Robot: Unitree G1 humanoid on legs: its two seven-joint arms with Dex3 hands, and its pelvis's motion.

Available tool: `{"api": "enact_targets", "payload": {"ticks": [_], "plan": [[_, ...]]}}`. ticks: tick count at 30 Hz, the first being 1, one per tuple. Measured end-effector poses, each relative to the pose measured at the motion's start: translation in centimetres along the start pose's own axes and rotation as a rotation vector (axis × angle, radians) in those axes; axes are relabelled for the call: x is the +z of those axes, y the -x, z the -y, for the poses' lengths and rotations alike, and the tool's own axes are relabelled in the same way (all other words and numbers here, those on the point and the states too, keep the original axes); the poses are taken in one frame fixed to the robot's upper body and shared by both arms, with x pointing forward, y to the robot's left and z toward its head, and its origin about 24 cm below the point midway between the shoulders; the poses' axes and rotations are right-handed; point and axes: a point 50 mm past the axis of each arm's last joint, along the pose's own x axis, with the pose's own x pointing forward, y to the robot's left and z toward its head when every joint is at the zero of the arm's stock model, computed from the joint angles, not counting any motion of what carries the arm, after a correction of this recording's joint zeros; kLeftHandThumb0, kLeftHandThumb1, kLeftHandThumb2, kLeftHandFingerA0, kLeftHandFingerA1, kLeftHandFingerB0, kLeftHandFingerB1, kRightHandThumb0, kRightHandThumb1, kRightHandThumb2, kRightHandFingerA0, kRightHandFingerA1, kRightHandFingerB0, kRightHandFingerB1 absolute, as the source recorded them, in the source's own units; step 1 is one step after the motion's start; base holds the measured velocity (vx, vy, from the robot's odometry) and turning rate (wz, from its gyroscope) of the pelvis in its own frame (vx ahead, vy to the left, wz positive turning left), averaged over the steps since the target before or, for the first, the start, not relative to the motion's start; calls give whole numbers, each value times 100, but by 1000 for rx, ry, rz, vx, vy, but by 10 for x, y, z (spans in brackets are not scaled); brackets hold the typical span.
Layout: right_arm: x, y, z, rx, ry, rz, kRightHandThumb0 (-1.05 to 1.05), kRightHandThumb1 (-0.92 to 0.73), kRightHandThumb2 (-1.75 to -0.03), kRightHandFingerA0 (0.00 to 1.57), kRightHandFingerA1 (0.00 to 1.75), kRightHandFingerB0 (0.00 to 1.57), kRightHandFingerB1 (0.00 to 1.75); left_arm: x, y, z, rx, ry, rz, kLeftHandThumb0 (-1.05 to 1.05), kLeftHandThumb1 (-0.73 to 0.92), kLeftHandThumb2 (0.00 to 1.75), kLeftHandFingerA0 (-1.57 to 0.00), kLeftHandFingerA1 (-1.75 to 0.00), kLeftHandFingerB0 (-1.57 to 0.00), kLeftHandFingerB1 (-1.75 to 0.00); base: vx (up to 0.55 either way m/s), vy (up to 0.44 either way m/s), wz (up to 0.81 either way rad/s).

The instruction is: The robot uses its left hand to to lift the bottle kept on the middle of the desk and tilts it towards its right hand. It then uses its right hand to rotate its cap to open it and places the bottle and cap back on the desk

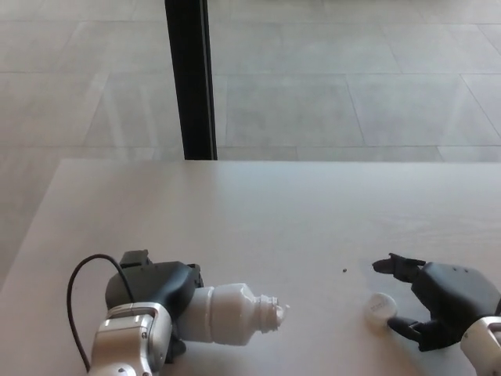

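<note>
Cap down, bottle yet to be set down.
Your left hand [153, 294], lower left, grips the uncapped white plastic bottle [231, 314] tilted: spill risk; your right hand [442, 301] is spread beside the small round white cap [381, 309] on the pale surface [274, 211].

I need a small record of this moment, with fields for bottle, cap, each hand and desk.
bottle: white, uncapped, tilted with its neck toward the right hand
cap: white, lying on the desk, between the right hand's fingers
left hand: shut on the bottle's base
right hand: open, fingers spread around the cap, not gripping it
desk: pale top, one small dark speck
</note>
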Motion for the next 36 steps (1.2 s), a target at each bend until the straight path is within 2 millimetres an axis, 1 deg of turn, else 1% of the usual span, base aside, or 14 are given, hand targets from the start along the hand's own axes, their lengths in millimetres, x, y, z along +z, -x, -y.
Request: {"api": "enact_targets", "payload": {"ticks": [2,4,5,8,9,13,14,16,18,19,23,26,28,36], "plan": [[0,0,0,-17,16,2,-71,-67,-72,0,0,0,21,0,1,0,-17,3,-5,-53,66,59,-31,-64,-32,-46,0,0,0],[0,1,-1,-31,30,2,-83,-57,-91,0,22,0,15,0,1,0,-35,8,-10,-53,67,59,-24,-55,-29,-41,0,0,0],[0,2,-2,-37,38,3,-81,-59,-79,0,0,3,8,0,2,0,-43,11,-12,-58,58,78,-18,-54,-22,-46,0,0,0],[1,3,-3,-50,61,14,-76,-58,-78,0,0,0,9,0,3,0,-59,17,-22,-64,55,73,0,-23,-8,-33,0,0,0],[1,3,-4,-55,67,18,-89,-61,-95,0,22,0,11,-1,3,0,-61,20,-25,-70,42,81,0,-30,0,-26,0,0,0],[0,5,-5,-71,86,25,-96,-64,-94,0,16,0,7,-2,3,-1,-82,29,-35,-71,57,58,0,0,0,0,0,0,0],[0,5,-5,-72,88,26,-74,-73,-62,0,0,0,15,-3,3,-1,-87,32,-38,-80,48,71,0,0,0,0,0,0,0],[-1,6,-5,-79,89,28,-73,-58,-78,0,0,0,11,-4,2,-2,-101,44,-46,-80,48,71,0,0,0,0,0,0,0],[-2,7,-6,-86,88,29,-74,-74,-62,0,0,0,15,-5,2,-3,-114,57,-55,-80,52,69,0,0,0,0,0,0,0],[-2,7,-5,-88,89,29,-90,-60,-93,0,20,0,11,-5,2,-4,-118,61,-56,-85,56,58,0,0,0,0,0,0,0],[-8,9,-3,-105,94,14,-93,-60,-93,0,17,0,11,-6,2,-6,-132,89,-58,-95,50,76,0,0,0,0,0,0,0],[-16,18,-17,-63,88,-15,-94,-61,-93,0,17,0,9,-6,2,-8,-137,104,-55,-95,60,59,0,0,0,0,0,0,0],[-19,20,-20,-54,81,-25,-103,-65,-96,0,14,0,5,-8,2,-10,-140,116,-57,-104,59,98,0,-26,0,0,0,0,0],[-24,24,-21,-49,69,-45,-97,-63,-96,0,18,0,10,-9,5,-12,-164,212,-36,-94,54,71,0,0,0,0,0,0,0]]}}
